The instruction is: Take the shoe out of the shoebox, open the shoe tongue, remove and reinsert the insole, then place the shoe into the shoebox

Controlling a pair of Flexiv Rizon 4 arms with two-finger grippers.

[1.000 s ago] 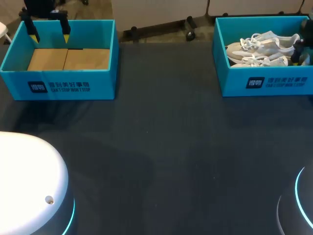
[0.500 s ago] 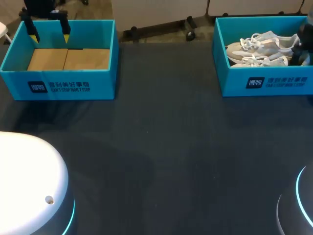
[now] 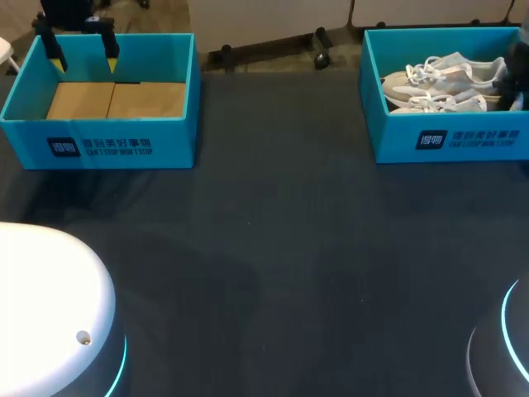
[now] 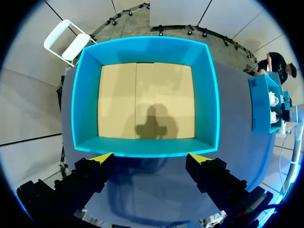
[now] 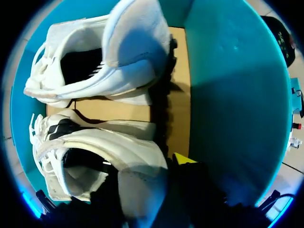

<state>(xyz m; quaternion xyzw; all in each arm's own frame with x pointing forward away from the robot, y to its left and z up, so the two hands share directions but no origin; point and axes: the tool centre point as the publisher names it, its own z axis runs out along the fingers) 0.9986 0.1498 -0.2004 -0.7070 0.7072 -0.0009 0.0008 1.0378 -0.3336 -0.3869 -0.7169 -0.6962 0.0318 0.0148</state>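
Observation:
A pair of white lace-up shoes (image 3: 442,83) lies in the blue shoebox (image 3: 463,136) at the table's far right, heels toward the right wall. In the right wrist view my right gripper (image 5: 145,164) is down inside that shoebox (image 5: 228,95), at the heel of one shoe (image 5: 104,147). One yellow fingertip (image 5: 183,158) presses the outside of the heel and the other finger sits inside the shoe opening. The second shoe (image 5: 109,61) lies just ahead. In the head view the right gripper (image 3: 514,78) shows only as a dark shape at the box's right end.
A second blue box (image 3: 124,141) with a bare cardboard floor stands at the far left. My left gripper (image 3: 83,59) hangs open above its front edge. The left wrist view looks down into this box (image 4: 142,147) past the left gripper (image 4: 151,157).
The right gripper has shifted slightly right and lower inside the shoebox and closed in on a shoe's heel. The left arm has not moved.

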